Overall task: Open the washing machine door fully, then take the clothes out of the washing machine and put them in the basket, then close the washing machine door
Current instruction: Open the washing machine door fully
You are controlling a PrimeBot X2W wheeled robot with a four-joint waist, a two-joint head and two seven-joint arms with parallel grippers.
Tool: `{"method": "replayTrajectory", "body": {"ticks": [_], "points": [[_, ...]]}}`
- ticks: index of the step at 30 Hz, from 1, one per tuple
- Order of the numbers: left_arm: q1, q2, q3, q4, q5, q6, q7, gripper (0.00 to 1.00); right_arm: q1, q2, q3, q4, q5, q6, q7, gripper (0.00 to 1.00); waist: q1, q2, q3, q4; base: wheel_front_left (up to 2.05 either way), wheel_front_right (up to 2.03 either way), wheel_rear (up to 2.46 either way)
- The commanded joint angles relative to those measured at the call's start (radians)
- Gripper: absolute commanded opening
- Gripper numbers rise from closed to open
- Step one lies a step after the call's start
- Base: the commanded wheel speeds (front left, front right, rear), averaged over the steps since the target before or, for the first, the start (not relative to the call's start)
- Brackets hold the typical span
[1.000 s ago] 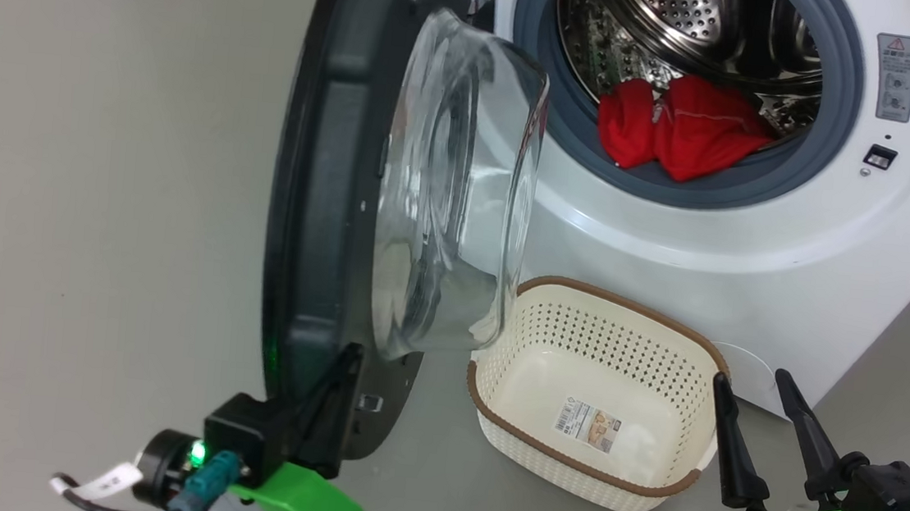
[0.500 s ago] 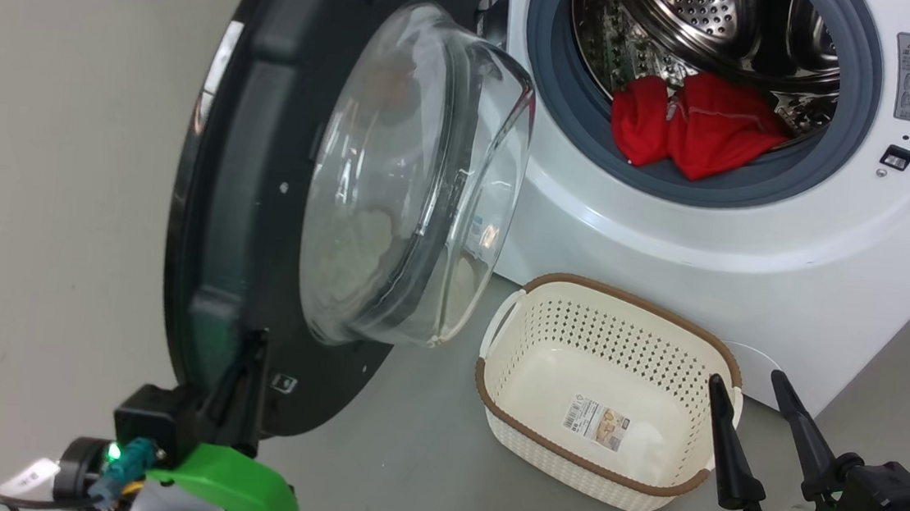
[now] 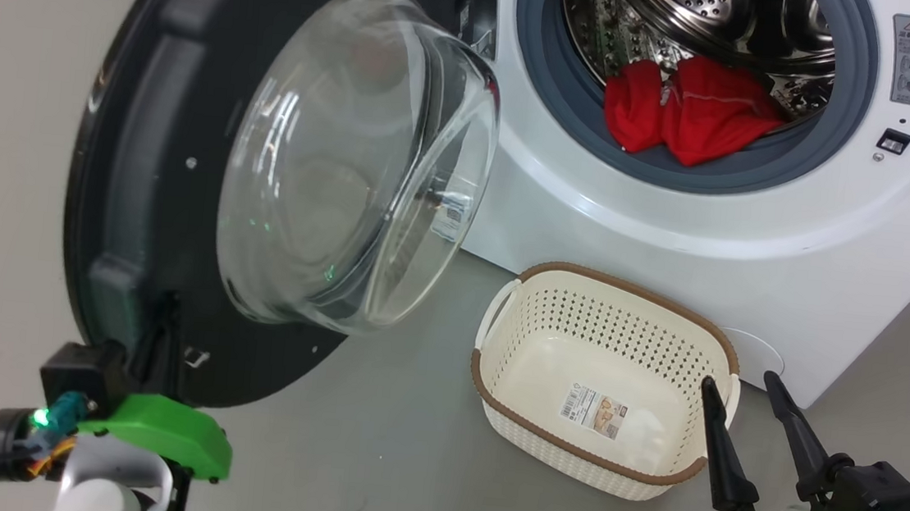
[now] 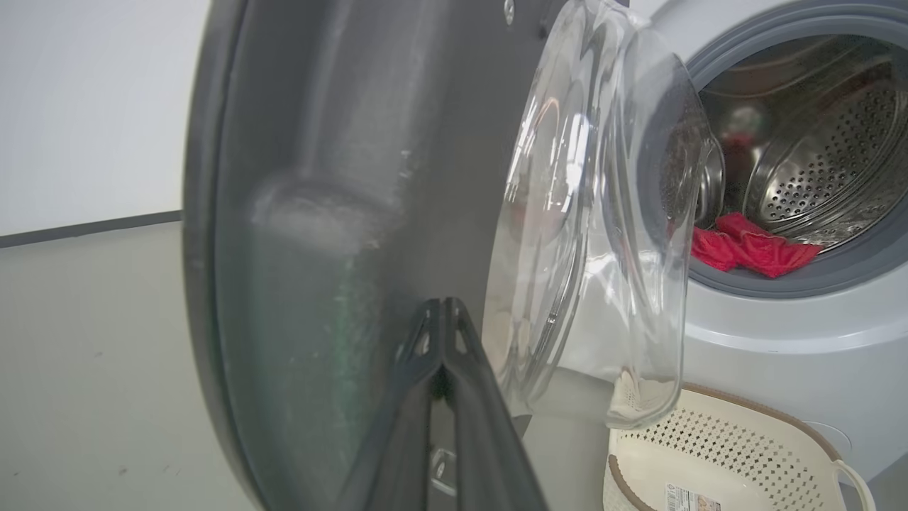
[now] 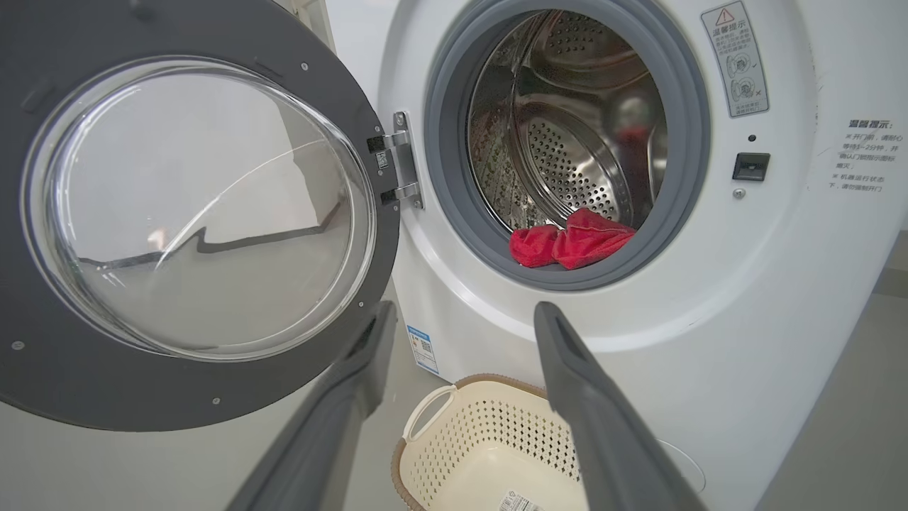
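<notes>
Door (image 3: 144, 138) looks short of fully open: we should push our clenched left gripper (image 4: 441, 306) steadily on its inner rim, clear of glass; right gripper (image 3: 738, 379) hangs spread by basket (image 3: 537, 448).

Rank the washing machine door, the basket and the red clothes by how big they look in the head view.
1. washing machine door: largest by far, though it is swung nearest the camera.
2. basket: clearly smaller.
3. clothes: smallest; they lie farther back, so their real size is unsure.
</notes>
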Motion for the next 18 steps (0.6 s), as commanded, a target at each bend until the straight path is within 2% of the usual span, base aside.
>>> {"method": "replayTrajectory", "body": {"ticks": [1, 11, 18], "points": [[-0.050, 0.041, 0.054, -0.010, -0.006, 0.015, -0.010, 0.00, -0.029, -0.007, 0.023, -0.021, -0.008, 0.006, -0.009, 1.00, 0.0000, -0.0001, 0.002, -0.002, 0.00, 0.00, 0.00], [-0.122, 0.070, 0.101, 0.094, -0.031, 0.020, -0.060, 0.00, -0.036, -0.007, 0.019, -0.019, -0.032, 0.006, -0.009, 1.00, 0.0000, -0.0001, 0.023, -0.009, 0.00, 0.00, 0.00], [-0.168, 0.081, 0.139, 0.154, -0.065, -0.002, -0.097, 0.00, -0.038, -0.007, 0.020, -0.017, -0.049, 0.006, -0.009, 1.00, 0.0000, -0.0001, 0.034, -0.010, 0.00, 0.00, 0.00]]}}
